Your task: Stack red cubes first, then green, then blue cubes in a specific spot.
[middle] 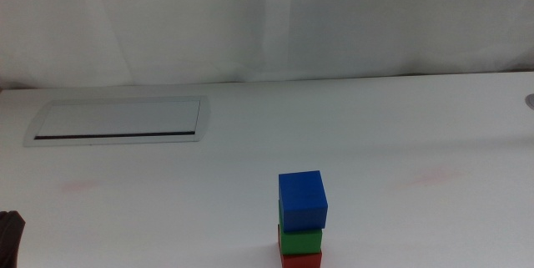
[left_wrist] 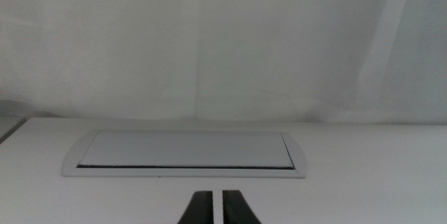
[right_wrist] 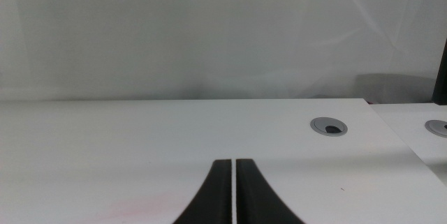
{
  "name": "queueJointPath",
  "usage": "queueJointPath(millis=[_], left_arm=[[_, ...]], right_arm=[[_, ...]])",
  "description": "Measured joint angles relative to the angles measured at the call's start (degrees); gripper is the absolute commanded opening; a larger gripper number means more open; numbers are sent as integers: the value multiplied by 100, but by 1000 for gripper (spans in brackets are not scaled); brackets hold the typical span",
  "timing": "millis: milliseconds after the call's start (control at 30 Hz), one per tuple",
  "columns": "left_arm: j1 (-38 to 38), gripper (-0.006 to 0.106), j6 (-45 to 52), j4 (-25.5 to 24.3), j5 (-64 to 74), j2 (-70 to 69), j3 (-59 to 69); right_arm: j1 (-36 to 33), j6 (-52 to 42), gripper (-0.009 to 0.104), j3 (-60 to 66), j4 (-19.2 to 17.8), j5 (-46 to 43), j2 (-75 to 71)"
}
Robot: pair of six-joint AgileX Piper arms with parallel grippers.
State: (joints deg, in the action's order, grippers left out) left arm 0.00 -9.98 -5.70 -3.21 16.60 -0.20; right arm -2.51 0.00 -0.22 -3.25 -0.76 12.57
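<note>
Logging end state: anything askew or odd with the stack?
Slightly. The blue cube sits a bit twisted and overhanging the green cube, which rests on the red cube. Both grippers are away from it.

silver-framed panel [middle: 117, 123] flat on white table [middle: 375, 134] | round grey grommet [right_wrist: 330, 127] | white backdrop [middle: 267, 17]
</note>
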Motion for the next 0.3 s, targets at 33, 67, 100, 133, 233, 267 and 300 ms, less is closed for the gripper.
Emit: queueJointPath(millis=[33, 67, 100, 133, 233, 267, 300], left_arm=[[0, -3, 11, 0, 0, 0, 0], [0, -3, 24, 0, 0, 0, 0], [0, -3, 37, 0, 0, 0, 0], [0, -3, 47, 0, 0, 0, 0], [0, -3, 56, 0, -50, 0, 0], [0, -3, 56, 0, -74, 0, 0], [0, -3, 56, 0, -85, 0, 0]], right_arm=[[0, 0, -3, 0, 0, 0, 0], [0, 0, -3, 0, 0, 0, 0], [0, 0, -3, 0, 0, 0, 0], [0, 0, -3, 0, 0, 0, 0], [0, 0, -3, 0, 0, 0, 0], [0, 0, -3, 0, 0, 0, 0], [0, 0, -3, 0, 0, 0, 0]])
